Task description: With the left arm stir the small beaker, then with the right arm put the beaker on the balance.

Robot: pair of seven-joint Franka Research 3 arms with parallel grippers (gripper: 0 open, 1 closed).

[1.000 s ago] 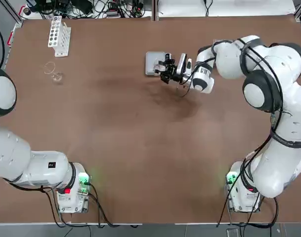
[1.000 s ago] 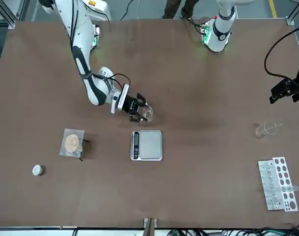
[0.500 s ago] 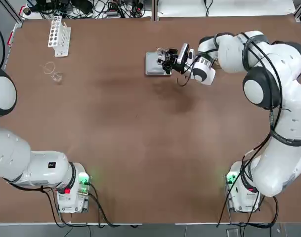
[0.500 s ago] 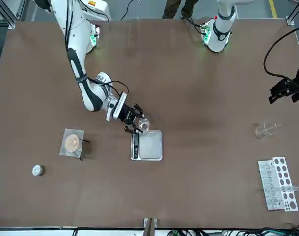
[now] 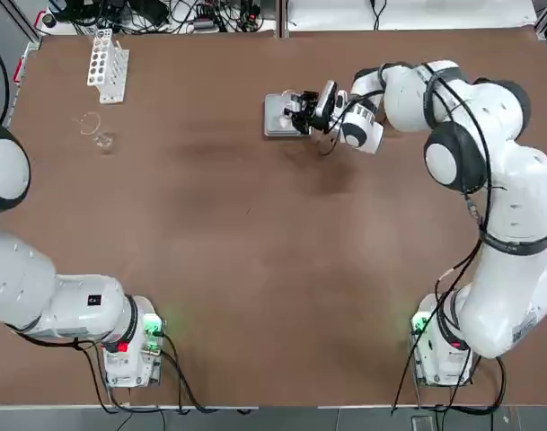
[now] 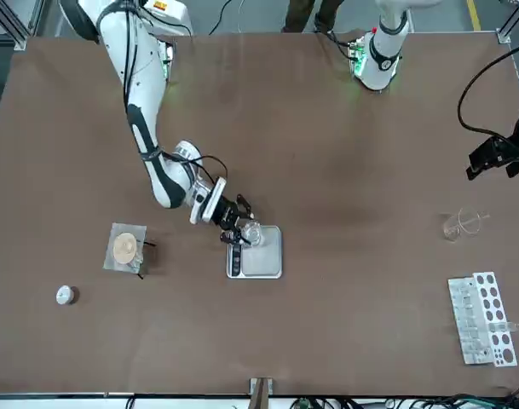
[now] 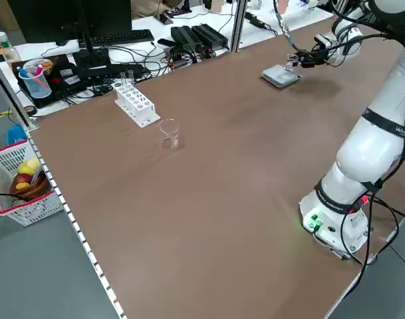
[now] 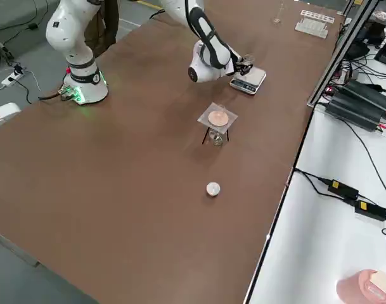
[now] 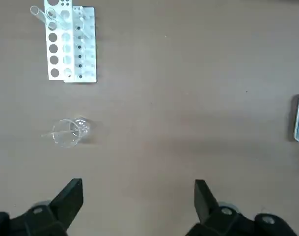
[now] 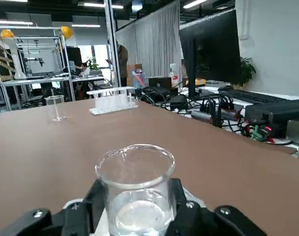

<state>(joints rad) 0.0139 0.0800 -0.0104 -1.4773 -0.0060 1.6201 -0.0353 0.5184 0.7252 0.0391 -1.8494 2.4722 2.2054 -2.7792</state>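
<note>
A: Top view first. What is the right arm (image 5: 475,153) doing?

B: It is reaching across the brown tabletop (image 5: 255,251), and its end effector (image 5: 300,109) is gripping the small beaker (image 5: 289,101) over the balance (image 5: 278,115). The left arm (image 5: 22,287) is sitting parked at the near left corner.

A: And the front view?

B: The right end effector (image 6: 239,228) is holding the small beaker (image 6: 252,233) at the balance's (image 6: 259,254) edge nearest the robot, above the corner by the dark button strip. Whether the glass is touching the plate cannot be told. A larger glass beaker with a rod (image 6: 460,224) and a white test-tube rack (image 6: 481,317) are standing well apart, on the robot's left.

A: The left wrist view?

B: The left end effector (image 9: 138,201) is hanging with its fingers (image 9: 68,199) spread wide, gripping nothing, above bare tabletop, with the larger beaker (image 9: 68,132) and the rack (image 9: 70,43) in view.

A: And the right wrist view?

B: The black fingers (image 10: 93,201) are pressing on both sides of the small beaker (image 10: 135,189), which is standing upright with a little clear liquid in it.
</note>
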